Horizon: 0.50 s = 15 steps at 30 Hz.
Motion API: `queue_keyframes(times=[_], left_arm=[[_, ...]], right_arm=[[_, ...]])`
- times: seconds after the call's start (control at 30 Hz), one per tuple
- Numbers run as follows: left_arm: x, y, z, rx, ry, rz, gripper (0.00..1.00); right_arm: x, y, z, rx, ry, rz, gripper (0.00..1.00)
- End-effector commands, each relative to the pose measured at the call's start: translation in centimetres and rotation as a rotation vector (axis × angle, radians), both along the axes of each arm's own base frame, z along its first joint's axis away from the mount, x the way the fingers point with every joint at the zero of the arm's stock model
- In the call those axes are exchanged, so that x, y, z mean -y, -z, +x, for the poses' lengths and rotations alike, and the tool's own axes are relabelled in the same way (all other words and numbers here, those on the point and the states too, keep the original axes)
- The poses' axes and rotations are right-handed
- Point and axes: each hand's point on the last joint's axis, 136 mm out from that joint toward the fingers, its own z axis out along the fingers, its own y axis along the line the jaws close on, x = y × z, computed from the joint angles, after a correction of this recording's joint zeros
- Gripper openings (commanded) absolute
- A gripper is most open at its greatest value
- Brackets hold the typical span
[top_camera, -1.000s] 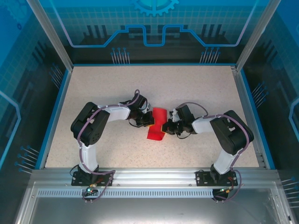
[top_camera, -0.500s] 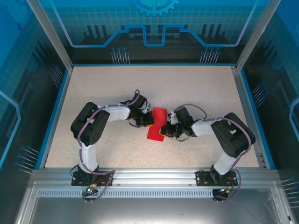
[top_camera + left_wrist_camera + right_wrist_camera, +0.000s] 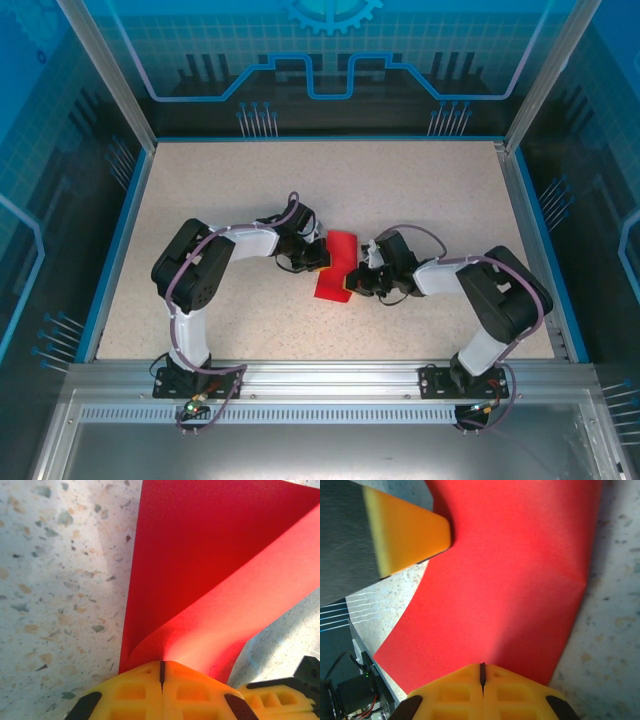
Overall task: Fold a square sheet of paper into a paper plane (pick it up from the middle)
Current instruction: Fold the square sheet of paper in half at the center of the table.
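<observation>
The square sheet of paper (image 3: 334,270) is bright red and lies folded over on itself at the table's middle. In the left wrist view its upper layer (image 3: 235,610) curls up off the flat lower layer (image 3: 190,540). My left gripper (image 3: 319,259) is shut, its tips (image 3: 161,663) against the paper's left edge by the fold. No red shows in the slit between its jaws. My right gripper (image 3: 351,282) is shut too, its tips (image 3: 482,665) resting on the paper's (image 3: 510,580) right edge. The left gripper's fingers (image 3: 405,530) touch the sheet's left edge.
The speckled tabletop (image 3: 300,190) is bounded by a blue rim (image 3: 118,250) and metal frame posts. Both arms reach inward from the near rail (image 3: 330,378). Part of the right gripper (image 3: 280,700) shows at the left wrist view's bottom right.
The right gripper slid slightly left and nearer along the paper's right edge, and its elbow swung outward to the right. The left arm and the paper stayed put.
</observation>
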Motion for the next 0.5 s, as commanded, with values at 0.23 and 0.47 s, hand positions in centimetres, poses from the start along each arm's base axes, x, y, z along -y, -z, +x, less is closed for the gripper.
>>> queue_keyframes(times=[0.23, 0.47], left_arm=[[-2.4, 4.3, -2.5, -0.089, 0.000, 0.148, 0.00], [-2.4, 4.4, -2.5, -0.088, -0.001, 0.148, 0.00]], right_arm=[[0.4, 2.5, -2.6, -0.061, -0.017, -0.064, 0.05], [0.7, 2.8, -3.0, -0.071, -0.010, -0.064, 0.04]])
